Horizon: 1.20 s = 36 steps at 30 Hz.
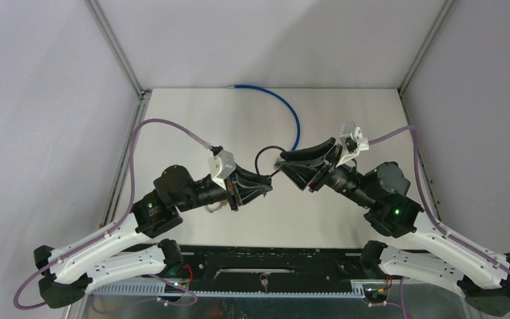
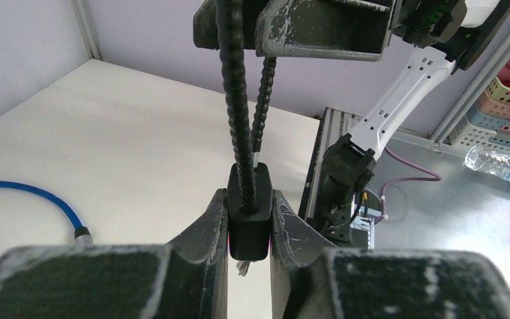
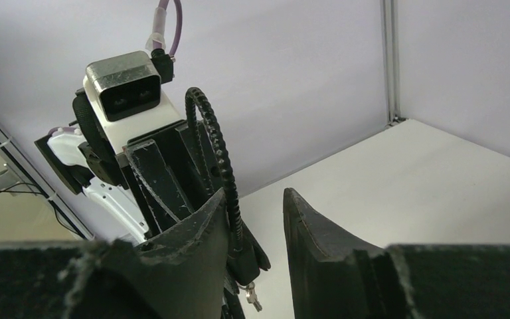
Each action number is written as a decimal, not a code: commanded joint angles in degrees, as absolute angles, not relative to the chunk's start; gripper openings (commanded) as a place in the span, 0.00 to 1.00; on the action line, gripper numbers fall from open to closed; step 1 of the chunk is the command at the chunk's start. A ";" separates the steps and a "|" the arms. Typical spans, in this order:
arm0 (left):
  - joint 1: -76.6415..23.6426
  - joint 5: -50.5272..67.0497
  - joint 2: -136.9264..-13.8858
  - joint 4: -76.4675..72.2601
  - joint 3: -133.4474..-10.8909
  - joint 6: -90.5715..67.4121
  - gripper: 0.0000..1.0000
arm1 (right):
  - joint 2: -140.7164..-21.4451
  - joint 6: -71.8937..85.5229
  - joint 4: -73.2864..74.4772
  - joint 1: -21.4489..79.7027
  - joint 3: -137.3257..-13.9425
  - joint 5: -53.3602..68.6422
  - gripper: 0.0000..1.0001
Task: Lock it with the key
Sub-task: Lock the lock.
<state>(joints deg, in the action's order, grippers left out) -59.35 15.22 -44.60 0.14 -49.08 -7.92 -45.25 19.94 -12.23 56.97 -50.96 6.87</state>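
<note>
Over pale table [image 1: 192, 119], mid-frame from above, held lock [image 2: 248, 226] clamped tight in left gripper [image 2: 249, 199], key [image 2: 242, 267] poking out beneath; probably needed right gripper [image 3: 254, 196], spread empty just beside it, squared onto key head before pinching and turning, without tugging cable [image 2: 236, 100].

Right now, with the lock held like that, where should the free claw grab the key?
The small metal end of the key, sticking out of the lock opposite the cable. Probably come from that end: the left claw clamps both lock sides, and the right claw is open.
</note>
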 commanded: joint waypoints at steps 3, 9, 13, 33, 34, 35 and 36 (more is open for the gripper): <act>-59.59 14.98 -44.04 -3.34 -52.80 -7.38 0.00 | -45.53 20.12 -11.65 56.87 -53.09 6.27 0.39; -59.59 14.12 -44.14 -3.34 -52.43 -7.38 0.00 | -45.19 19.92 -12.04 56.91 -52.30 6.72 0.31; -59.60 13.36 -44.29 -3.27 -52.49 -7.63 0.00 | -45.18 19.58 -12.34 56.88 -52.29 7.92 0.14; -59.77 12.74 -46.92 -0.35 -54.51 -8.33 0.00 | -50.23 1.72 2.10 63.61 -58.56 3.75 0.00; -59.77 12.74 -47.00 0.78 -54.60 -8.27 0.00 | -50.54 1.46 2.68 63.85 -58.86 3.76 0.00; -59.77 12.72 -47.13 1.17 -54.68 -8.26 0.00 | -50.89 1.15 3.25 64.09 -59.16 3.69 0.00; -59.77 12.74 -47.20 1.22 -54.70 -8.26 0.00 | -51.16 1.00 3.82 64.34 -59.37 3.55 0.00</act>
<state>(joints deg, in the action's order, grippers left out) -59.35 12.69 -46.89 3.68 -50.26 -8.03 -49.43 4.12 -1.85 62.89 -57.30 4.01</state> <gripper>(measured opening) 0.224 0.030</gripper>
